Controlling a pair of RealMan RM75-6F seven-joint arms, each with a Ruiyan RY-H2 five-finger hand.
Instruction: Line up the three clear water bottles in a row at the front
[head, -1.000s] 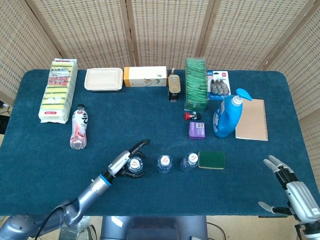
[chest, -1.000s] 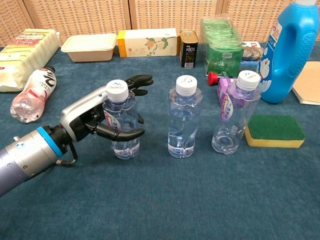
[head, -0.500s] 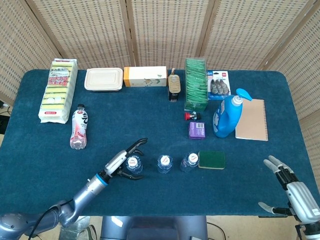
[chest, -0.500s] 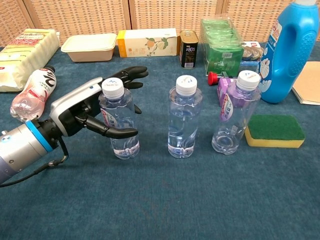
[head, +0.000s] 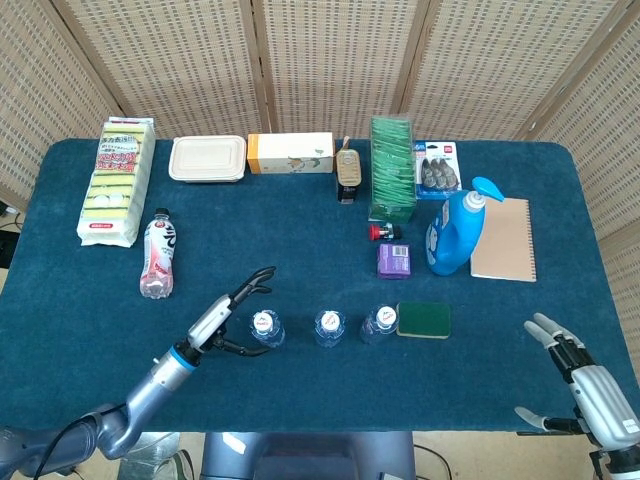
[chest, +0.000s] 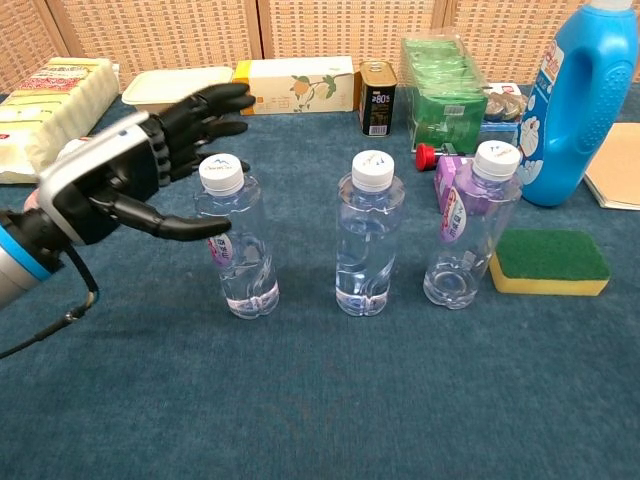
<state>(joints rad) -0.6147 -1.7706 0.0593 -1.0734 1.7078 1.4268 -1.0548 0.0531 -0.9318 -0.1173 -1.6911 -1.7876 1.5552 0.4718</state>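
Three clear water bottles with white caps stand upright in a row near the front edge: the left one (head: 265, 328) (chest: 234, 240), the middle one (head: 328, 326) (chest: 366, 235) and the right one (head: 378, 323) (chest: 470, 226). My left hand (head: 227, 312) (chest: 130, 175) hovers open just left of the left bottle, fingers spread, holding nothing. One fingertip reaches close to that bottle's side; I cannot tell whether it touches. My right hand (head: 585, 385) is open at the front right corner, far from the bottles, and shows only in the head view.
A green and yellow sponge (head: 423, 320) lies right beside the right bottle. Behind stand a blue detergent bottle (head: 455, 228), a purple box (head: 394, 260) and a notebook (head: 504, 239). A pink-labelled bottle (head: 158, 254) lies at the left. Boxes and packs line the back edge.
My left hand has let go of the left bottle, opened and pulled back to the left and upward. The bottle stays upright in place. The right hand barely moved.
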